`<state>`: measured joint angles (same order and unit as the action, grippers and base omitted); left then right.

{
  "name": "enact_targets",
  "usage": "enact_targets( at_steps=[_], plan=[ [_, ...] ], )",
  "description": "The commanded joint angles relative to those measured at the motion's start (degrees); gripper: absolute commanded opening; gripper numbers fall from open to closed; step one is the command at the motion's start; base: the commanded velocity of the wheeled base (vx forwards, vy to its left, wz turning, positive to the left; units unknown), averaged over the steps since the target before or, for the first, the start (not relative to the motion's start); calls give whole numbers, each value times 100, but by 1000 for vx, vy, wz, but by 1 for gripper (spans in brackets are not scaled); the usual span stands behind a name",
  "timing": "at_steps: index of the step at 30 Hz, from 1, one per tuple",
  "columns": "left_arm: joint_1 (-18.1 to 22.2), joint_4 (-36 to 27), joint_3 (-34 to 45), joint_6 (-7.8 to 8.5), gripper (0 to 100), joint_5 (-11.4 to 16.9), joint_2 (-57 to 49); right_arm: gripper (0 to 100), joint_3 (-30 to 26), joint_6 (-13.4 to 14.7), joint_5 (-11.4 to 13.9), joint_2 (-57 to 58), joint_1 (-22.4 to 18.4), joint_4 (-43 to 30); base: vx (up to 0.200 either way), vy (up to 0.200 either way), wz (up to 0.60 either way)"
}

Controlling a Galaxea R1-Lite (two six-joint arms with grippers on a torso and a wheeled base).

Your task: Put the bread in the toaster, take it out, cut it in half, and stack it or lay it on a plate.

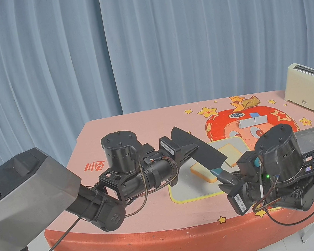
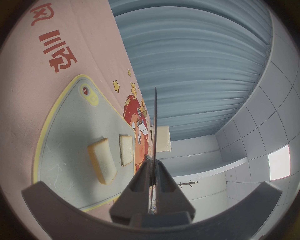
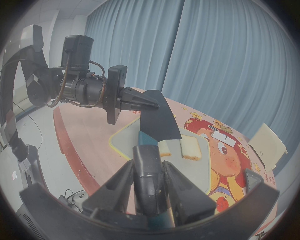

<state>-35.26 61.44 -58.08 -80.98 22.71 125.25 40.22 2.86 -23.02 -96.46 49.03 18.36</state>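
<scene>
A table draped in a salmon-pink tablecloth [image 1: 133,124] printed with a cartoon apple face and yellow stars stands before a pale blue curtain. Near its front edge lies a flat grey cutting board [image 1: 188,191] with a yellow rim. On it lie two bread halves, pale slices with tan crusts, side by side with a narrow gap between them: one [image 1: 202,171] nearer the table's front, the other [image 1: 232,152] just behind it. Above the board, both arms hold one broad, black-bladed knife [image 1: 206,150] with a teal and black handle. It runs slantwise, its blade over the board close to the bread; whether it touches the bread cannot be told. The left gripper [image 1: 191,149], reaching in from the robot's left, is clenched on the far end of the blade, which the left wrist view shows edge-on, pinched between the two dark fingers. The right gripper [image 1: 224,178], coming from the robot's right, is clamped around the handle. A cream, boxy two-slot toaster [image 1: 308,90] stands upright at the far right corner of the table, well apart from the board. A dark grey rectangular tray [image 1: 312,139] lies on the table just beside the right arm, partly hidden by it.
</scene>
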Motion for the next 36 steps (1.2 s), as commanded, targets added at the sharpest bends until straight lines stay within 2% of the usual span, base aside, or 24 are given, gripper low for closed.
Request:
enact_targets(
  at_steps=[1, 7, 8, 13, 16, 19, 23, 24, 26, 29, 30, 31, 32, 34, 35, 36],
  plan=[
    [1, 8, 16, -5, 0, 14, -9, 0, 13, -5, -1, -4, 10, 19, 0, 0, 0],
    [10, 26, 42, -5, 0, 40, -18, 0, 4, 4, -1, 5, 19, 27, 0, 0, 0],
    [19, 43, 33, -5, 100, 40, -18, 0, -5, 4, -1, 14, 19, 27, 0, 0, 0],
    [19, 184, 51, -14, 100, 40, -27, 0, 30, 30, -10, 22, -16, 36, 0, 0, 0],
    [19, 184, 60, 3, 100, 32, -79, 0, 65, 223, -1, 75, -60, 45, 0, 0, 0],
    [54, 184, 60, 3, 100, 32, -255, 0, 74, 302, 8, 225, -104, 89, 0, 0, 0],
    [151, 184, 227, 30, 100, 40, -633, 0, 74, 329, 43, 312, -377, 484, 0, 0, 0],
    [159, 184, 244, 91, 100, 40, -712, 0, 74, 329, 52, 339, -465, 590, 0, 0, 0],
    [168, 184, 288, 302, 100, 32, -818, 0, 83, 329, 60, 400, -596, 704, 0, 0, 0],
    [300, 219, 596, 1155, 100, 5, -1108, 0, 100, 364, 148, 479, -948, 757, 0, 0, 0],
    [300, 219, 596, 1155, 100, 5, -1108, 0, 100, 364, 148, 479, -948, 757, 0, 0, 0],
    [318, 272, 780, 1682, 100, -4, -1231, 0, 100, 487, 289, 515, -1133, 757, 0, 0, 0],
    [344, 298, 868, 1911, 100, -12, -1283, 0, 100, 575, 377, 523, -1194, 757, 0, 0, 0],
    [405, 404, 1088, 2517, 100, -12, -1406, 0, 109, 759, 570, 523, -1361, 757, 0, 0, 0],
    [414, 492, 1211, 2886, 100, -21, -1468, 0, 127, 839, 649, 523, -1458, 757, 0, 0, 0],
    [414, 571, 1299, 3159, 100, -21, -1494, 0, 144, 891, 728, 523, -1554, 757, 0, 0, 0]
  ],
)
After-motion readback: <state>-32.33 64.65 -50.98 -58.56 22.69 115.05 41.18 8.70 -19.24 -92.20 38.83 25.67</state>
